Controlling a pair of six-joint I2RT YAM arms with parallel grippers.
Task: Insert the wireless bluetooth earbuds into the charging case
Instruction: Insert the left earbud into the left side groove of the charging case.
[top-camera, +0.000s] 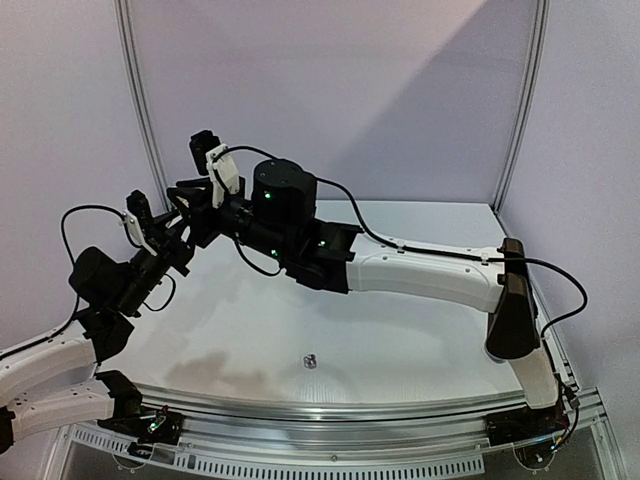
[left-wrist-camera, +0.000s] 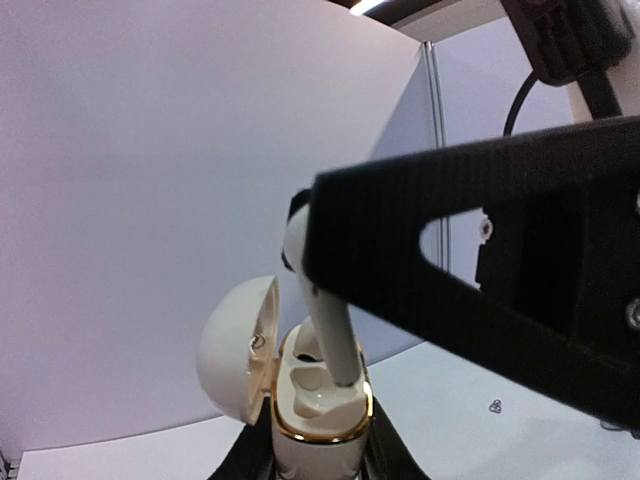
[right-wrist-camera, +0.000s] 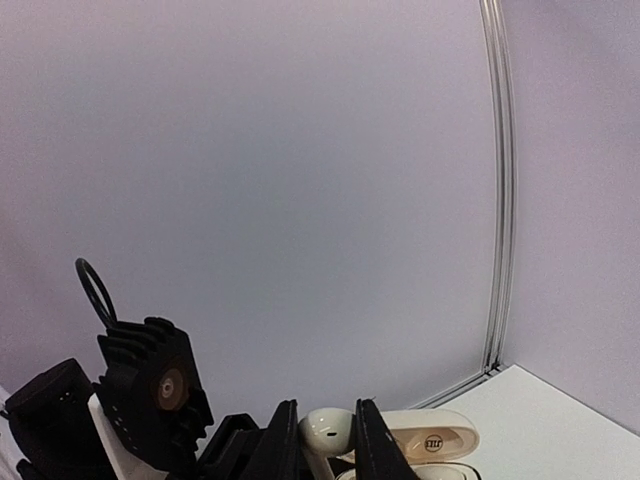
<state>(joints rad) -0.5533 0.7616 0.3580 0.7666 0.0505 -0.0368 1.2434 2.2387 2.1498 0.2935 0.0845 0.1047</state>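
Observation:
The charging case (left-wrist-camera: 318, 420) is white with a gold rim. It stands upright between the fingers of my left gripper (left-wrist-camera: 318, 458), which is shut on it, and its lid (left-wrist-camera: 235, 340) is swung open to the left. My right gripper (right-wrist-camera: 327, 440) is shut on the head of a glossy white earbud (right-wrist-camera: 327, 432). The earbud's stem (left-wrist-camera: 332, 335) slants down, and its tip touches the case's open top at a socket. A black right finger (left-wrist-camera: 450, 250) hides the earbud's head in the left wrist view. Both grippers meet high at the table's left (top-camera: 185, 215).
A tiny dark item (top-camera: 309, 361) lies on the white table (top-camera: 400, 340) near the front middle. Pale walls with aluminium posts (top-camera: 520, 100) close in the back and sides. The right arm (top-camera: 420, 275) stretches across the table from the right.

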